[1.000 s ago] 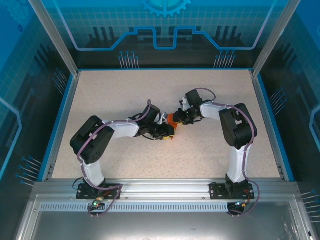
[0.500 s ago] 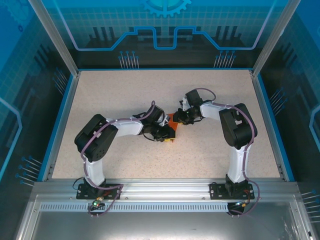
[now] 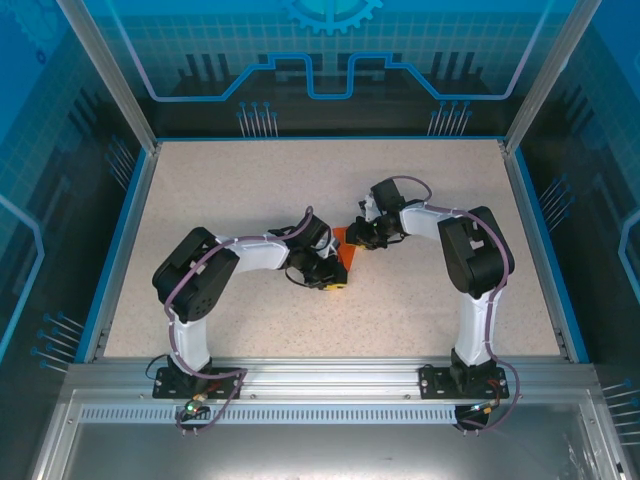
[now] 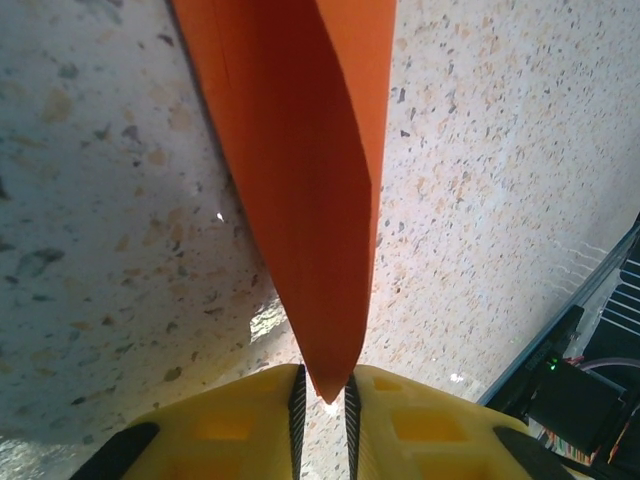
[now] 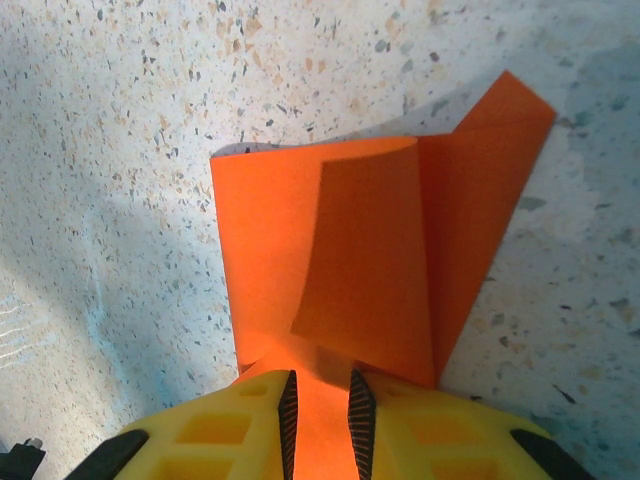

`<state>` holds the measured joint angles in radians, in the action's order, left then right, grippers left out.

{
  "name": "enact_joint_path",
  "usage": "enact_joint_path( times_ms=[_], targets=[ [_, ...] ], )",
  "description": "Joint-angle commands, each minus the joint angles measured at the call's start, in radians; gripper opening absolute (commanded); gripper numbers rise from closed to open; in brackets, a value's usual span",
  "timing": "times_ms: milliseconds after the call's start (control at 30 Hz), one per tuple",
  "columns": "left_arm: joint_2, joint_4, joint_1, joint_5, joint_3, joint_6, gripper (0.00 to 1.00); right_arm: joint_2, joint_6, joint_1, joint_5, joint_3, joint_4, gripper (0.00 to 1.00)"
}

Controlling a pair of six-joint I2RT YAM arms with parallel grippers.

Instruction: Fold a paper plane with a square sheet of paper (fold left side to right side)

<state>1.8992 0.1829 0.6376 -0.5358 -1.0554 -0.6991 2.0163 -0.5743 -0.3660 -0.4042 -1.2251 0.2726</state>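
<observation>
Status: the fold is in hand, not finished. Left gripper [image 4: 322,392], bottom of the left wrist view: yellow moulded fingers with square pockets and dark pads, pinched on a pointed tip of the paper [image 4: 300,150]. From there the sheet runs up the frame as a narrow orange wedge, tilted on edge and lifted off the table [image 4: 480,200], with its shadow to the left. Right gripper [image 5: 320,400], bottom of the right wrist view: part open over the near part of the paper, with paper showing between the pads. Beyond the pads, one flap curls over the lower layer in a soft roll with no sharp crease, and one corner pokes out flat at upper right. My read: the left-to-right fold is brought over but not pressed down. There's no dart shape and no centre crease yet, so flattening this fold and all the nose and wing folds are left. Paper is thin, matte, plain bright orange; it holds a curve and looks floppy, so it likely springs back if let go. In the top view it sits just right of centre, between the two grippers, mostly covered by them. Tabletop is a beige speckled stone-look surface, hard and flat, with a blue border. Bottom of frame is an aluminium rail [image 3: 320,375] carrying the arm bases. Top of frame is a blue printed panel [image 3: 330,60] behind silver posts.
</observation>
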Motion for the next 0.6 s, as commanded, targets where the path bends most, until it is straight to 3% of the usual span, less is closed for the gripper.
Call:
enact_joint_path(
  times_ms=[0,267,567],
  targets=[
    [0.016,0.040,0.011,0.003,-0.031,0.029,0.20,0.058,0.016,-0.010,0.050,0.015,0.082,0.26],
    [-0.073,0.013,0.011,0.011,0.007,0.039,0.27,0.058,0.018,-0.010,0.050,0.015,0.086,0.26],
    [-0.207,0.118,-0.009,0.023,-0.008,0.063,0.29,0.055,0.020,-0.010,0.048,0.012,0.088,0.26]
  ],
)
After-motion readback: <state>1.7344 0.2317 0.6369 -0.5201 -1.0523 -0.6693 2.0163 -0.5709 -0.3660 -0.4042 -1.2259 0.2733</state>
